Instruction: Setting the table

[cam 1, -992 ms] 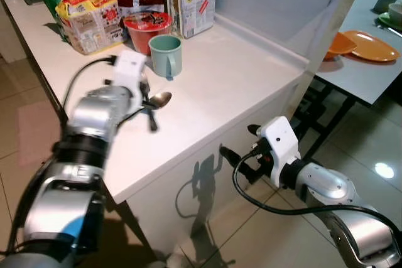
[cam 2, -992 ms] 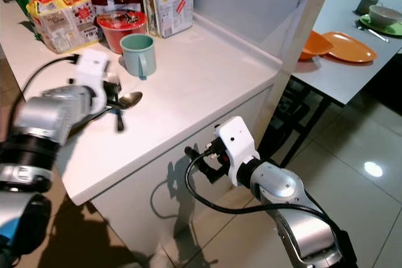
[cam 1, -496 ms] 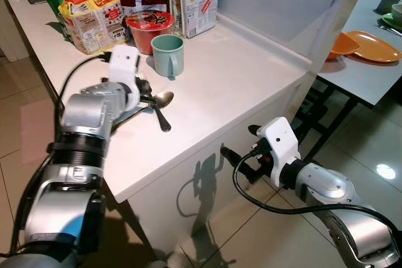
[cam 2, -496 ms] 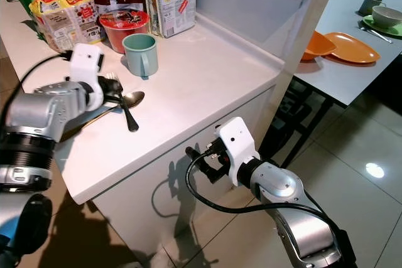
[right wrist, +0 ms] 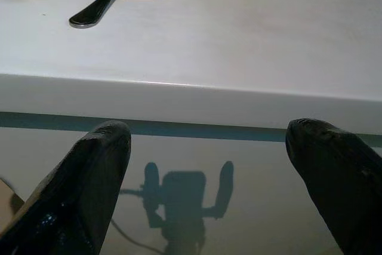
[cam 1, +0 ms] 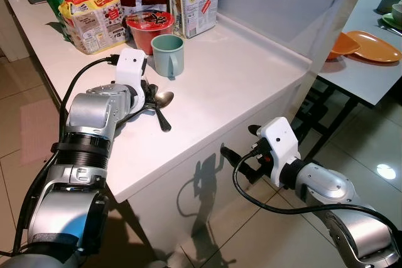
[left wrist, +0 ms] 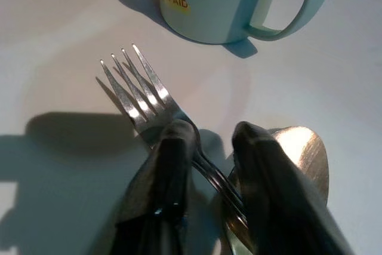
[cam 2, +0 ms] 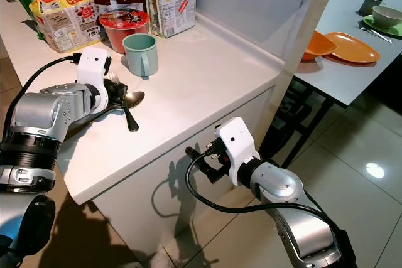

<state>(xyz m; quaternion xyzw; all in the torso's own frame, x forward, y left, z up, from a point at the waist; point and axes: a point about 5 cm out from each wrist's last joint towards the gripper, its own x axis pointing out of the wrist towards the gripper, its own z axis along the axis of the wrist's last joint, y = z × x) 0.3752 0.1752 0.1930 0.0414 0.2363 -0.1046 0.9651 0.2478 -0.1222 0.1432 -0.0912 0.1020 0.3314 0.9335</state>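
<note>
The left gripper [left wrist: 206,147] has its two black fingers [left wrist: 170,165] down on the white counter [cam 1: 239,73], straddling the neck of a fork [left wrist: 140,91] with a narrow gap, not yet clamped. A spoon [left wrist: 304,156] lies just beside the fork. A pale green mug [cam 1: 168,54] stands near them. The right gripper [right wrist: 221,165] hangs spread wide below the counter's edge.

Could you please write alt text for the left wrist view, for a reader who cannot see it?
The left gripper reaches down over a fork and a spoon lying crossed on a white counter, one black finger on each side of the fork's neck. A pale green mug with a PAID sticker stands just beyond the fork's tines.
</note>
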